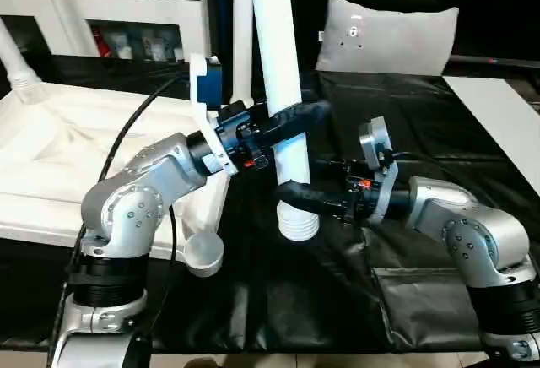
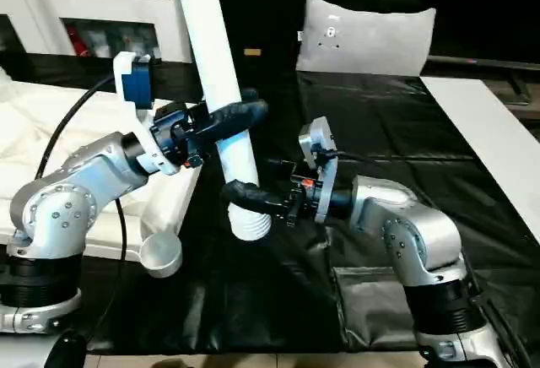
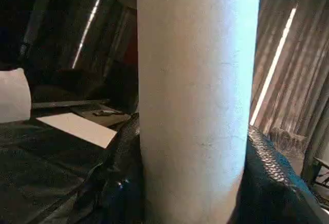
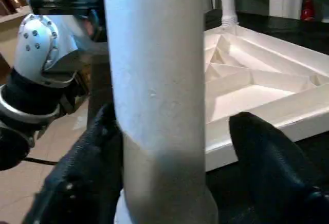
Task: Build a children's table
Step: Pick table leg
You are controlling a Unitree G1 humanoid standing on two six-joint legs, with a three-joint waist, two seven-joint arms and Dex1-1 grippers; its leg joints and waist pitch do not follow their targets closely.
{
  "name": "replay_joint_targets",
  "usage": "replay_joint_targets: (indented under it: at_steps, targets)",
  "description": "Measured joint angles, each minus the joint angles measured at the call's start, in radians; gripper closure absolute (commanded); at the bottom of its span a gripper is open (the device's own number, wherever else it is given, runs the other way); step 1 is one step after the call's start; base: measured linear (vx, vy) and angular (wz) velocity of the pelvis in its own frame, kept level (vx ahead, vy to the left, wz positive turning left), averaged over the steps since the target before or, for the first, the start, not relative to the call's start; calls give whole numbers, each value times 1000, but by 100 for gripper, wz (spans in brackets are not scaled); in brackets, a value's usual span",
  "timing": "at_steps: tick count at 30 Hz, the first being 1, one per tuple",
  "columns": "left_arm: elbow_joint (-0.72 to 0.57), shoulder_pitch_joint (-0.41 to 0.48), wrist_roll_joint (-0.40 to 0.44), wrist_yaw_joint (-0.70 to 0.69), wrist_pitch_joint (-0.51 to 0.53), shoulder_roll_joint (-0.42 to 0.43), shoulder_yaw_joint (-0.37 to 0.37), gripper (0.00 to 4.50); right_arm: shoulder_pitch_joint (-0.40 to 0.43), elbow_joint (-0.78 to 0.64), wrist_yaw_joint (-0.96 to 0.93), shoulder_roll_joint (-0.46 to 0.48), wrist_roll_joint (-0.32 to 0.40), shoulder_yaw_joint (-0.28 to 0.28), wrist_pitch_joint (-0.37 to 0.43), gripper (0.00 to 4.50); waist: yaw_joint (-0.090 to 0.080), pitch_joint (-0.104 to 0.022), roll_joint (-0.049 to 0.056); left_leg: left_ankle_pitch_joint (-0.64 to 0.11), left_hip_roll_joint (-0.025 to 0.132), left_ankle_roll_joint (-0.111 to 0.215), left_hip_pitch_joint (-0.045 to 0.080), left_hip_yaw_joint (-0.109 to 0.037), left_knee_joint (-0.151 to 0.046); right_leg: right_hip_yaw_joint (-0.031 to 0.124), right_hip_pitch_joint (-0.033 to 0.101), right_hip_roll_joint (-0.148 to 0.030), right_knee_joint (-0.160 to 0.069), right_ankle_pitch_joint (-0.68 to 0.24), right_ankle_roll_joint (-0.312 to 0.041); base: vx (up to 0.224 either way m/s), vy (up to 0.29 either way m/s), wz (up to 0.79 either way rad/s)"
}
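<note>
A white table leg (image 1: 278, 64) stands nearly upright, its ribbed lower end (image 1: 297, 224) hanging above the black cloth. My left gripper (image 1: 288, 127) is shut on the leg at mid-height; in the left wrist view the leg (image 3: 195, 106) sits tight between both fingers. My right gripper (image 1: 295, 199) reaches around the leg just above its lower end. In the right wrist view the leg (image 4: 159, 80) lies against one finger, with a gap to the other finger (image 4: 267, 157). The table top (image 1: 51, 148) lies underside up at the left, its corner socket (image 1: 202, 254) near the leg.
Another leg (image 1: 13, 64) stands in the table top's far left corner. A white pillow (image 1: 384, 35) leans at the back, white cabinets (image 1: 126, 13) behind. A white board (image 1: 506, 115) lies at the right edge. Black cloth (image 1: 337, 300) covers the work surface.
</note>
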Motion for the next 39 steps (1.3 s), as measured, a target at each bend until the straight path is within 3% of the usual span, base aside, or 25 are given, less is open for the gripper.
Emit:
replay_joint_targets:
  at_steps: [3,12,22,24,28,33,39]
  targets:
    - [0,0,1,-2,-1,4,-1,265,-3,2,1,1,-6,15,-1,155,1,0,0,0,0,0,1,0,0,0,0,0,0,0,0,0,0,0]
    - [2,1,11,1,-7,11,-10,265,-3,2,8,2,-7,27,-1,250,1,0,0,0,0,0,0,0,0,0,0,0,0,1,0,0,0,0]
    - [26,2,25,46,-20,-3,-3,265,-3,39,-28,36,-17,27,-20,259,1,0,0,1,0,0,0,0,0,0,0,0,0,1,-1,0,0,0]
    - [46,-5,34,80,-34,-20,19,195,-3,44,-83,82,-37,12,-48,259,1,0,0,1,1,-1,0,0,0,0,-1,0,0,2,-1,0,0,0]
    - [54,-17,100,104,-72,-11,4,195,-13,37,-142,92,-63,16,-42,260,1,0,0,2,0,-1,0,0,0,0,0,0,0,2,0,0,0,0]
    - [52,22,169,126,-128,-4,-31,150,-15,93,-198,132,-138,34,-120,260,-1,0,0,2,1,-1,0,0,0,0,-1,0,0,2,0,0,0,0]
    - [52,26,245,229,-192,-72,-42,115,-16,144,-314,193,-173,-1,-184,261,0,0,0,2,1,-1,-1,0,0,0,-1,0,0,3,-1,0,0,0]
